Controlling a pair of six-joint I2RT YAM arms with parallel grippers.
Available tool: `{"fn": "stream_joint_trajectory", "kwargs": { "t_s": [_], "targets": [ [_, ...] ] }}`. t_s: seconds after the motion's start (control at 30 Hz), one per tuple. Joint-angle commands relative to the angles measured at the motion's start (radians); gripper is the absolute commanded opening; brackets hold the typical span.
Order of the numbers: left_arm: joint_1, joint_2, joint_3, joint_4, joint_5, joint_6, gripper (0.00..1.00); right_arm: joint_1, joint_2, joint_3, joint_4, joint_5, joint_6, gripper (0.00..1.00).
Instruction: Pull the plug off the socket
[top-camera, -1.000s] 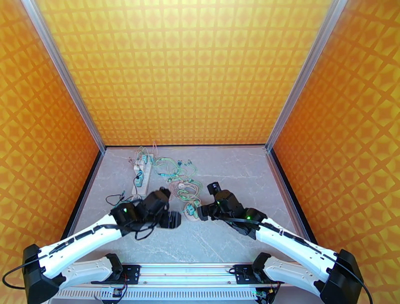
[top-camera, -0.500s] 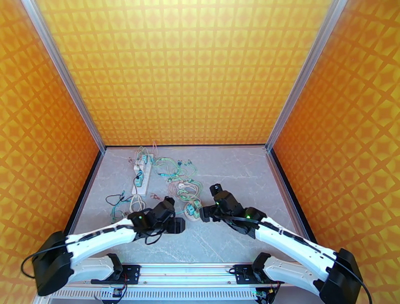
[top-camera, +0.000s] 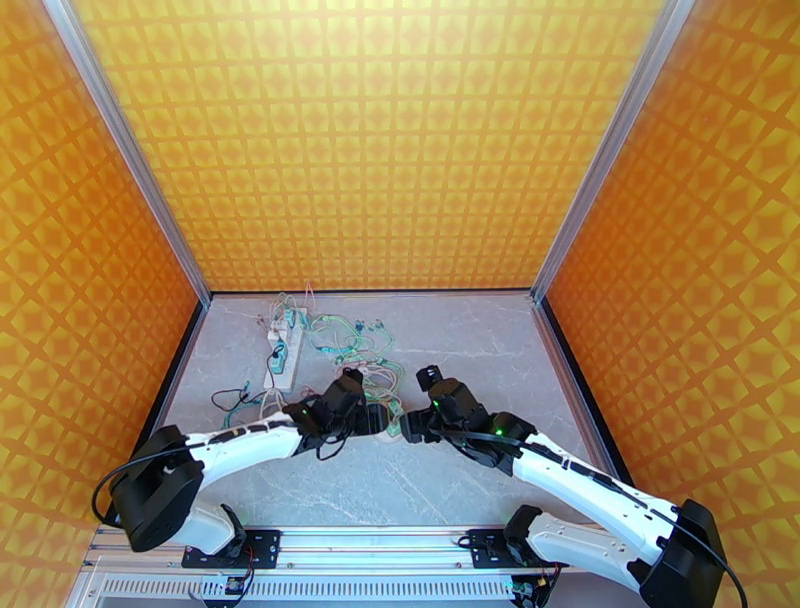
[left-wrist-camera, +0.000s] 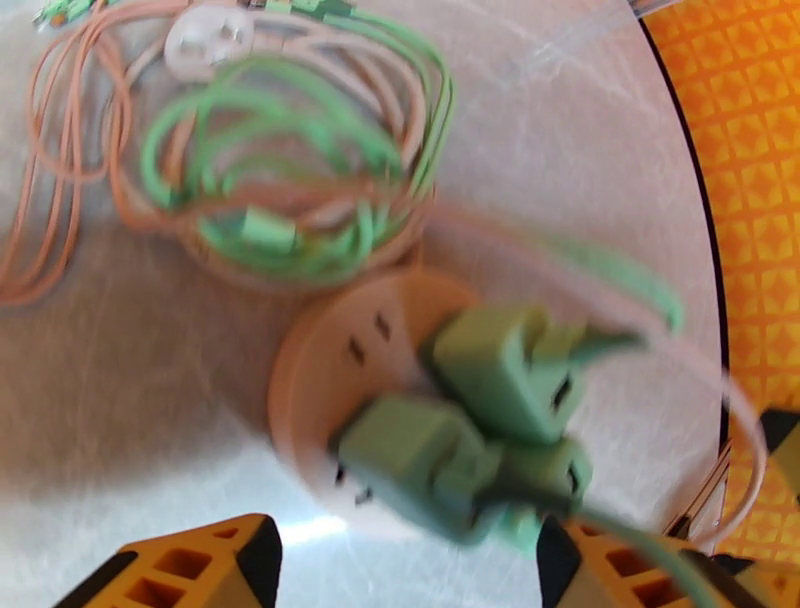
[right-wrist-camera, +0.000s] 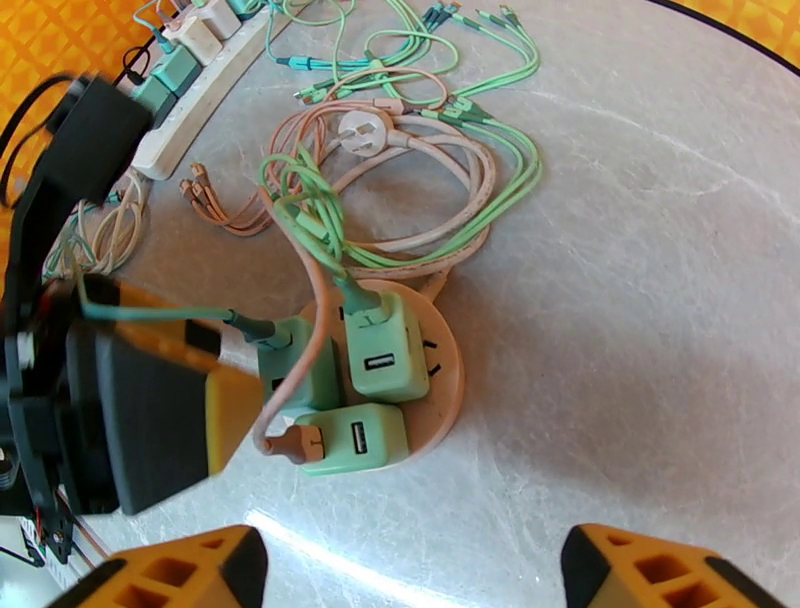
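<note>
Sitting near-centre on the marble table (top-camera: 480, 340), round beige socket (right-wrist-camera: 446, 385) carries three green plugs (right-wrist-camera: 377, 360). Left gripper (left-wrist-camera: 400, 545) and right gripper (right-wrist-camera: 415, 565) flank it, jaws wide apart, gripping nothing.

Grey stone-look table (top-camera: 480, 340) with pale wavy lines, shiny in spots. Near the middle, toward the front, a round pinky-tan socket (right-wrist-camera: 447, 385) lying flat on it. Just behind the socket, a messy heap of green and pink cables (top-camera: 348, 345), looped round and round, reaching right up to the socket. In that heap, a round white plug (right-wrist-camera: 362, 128) lying flat. Over on the far left, a long white power strip (top-camera: 283, 365), flat on the table near its left edge. Beside the strip, a small bunch of pink cable ends (right-wrist-camera: 215, 205). A bit nearer the front, a few thin dark and green wires (top-camera: 232, 400).
</note>
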Motion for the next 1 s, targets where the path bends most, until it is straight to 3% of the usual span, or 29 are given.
{"fn": "stream_joint_trajectory", "kwargs": {
  "t_s": [0.0, 0.43, 0.6, 0.97],
  "targets": [
    [0.034, 0.031, 0.012, 0.032, 0.082, 0.046, 0.67, 0.019, 0.01, 0.003, 0.039, 0.006, 0.01, 0.76],
    [0.058, 0.041, -0.016, 0.025, 0.113, 0.089, 0.58, 0.07, 0.127, -0.004, 0.122, -0.022, -0.014, 0.73],
    [0.056, 0.07, 0.0, -0.015, 0.102, 0.119, 0.49, 0.07, 0.181, -0.008, 0.163, -0.054, -0.041, 0.67],
    [0.052, 0.096, 0.019, -0.055, 0.09, 0.123, 0.48, 0.07, 0.308, 0.016, 0.202, -0.063, -0.083, 0.62]
  ]
}}
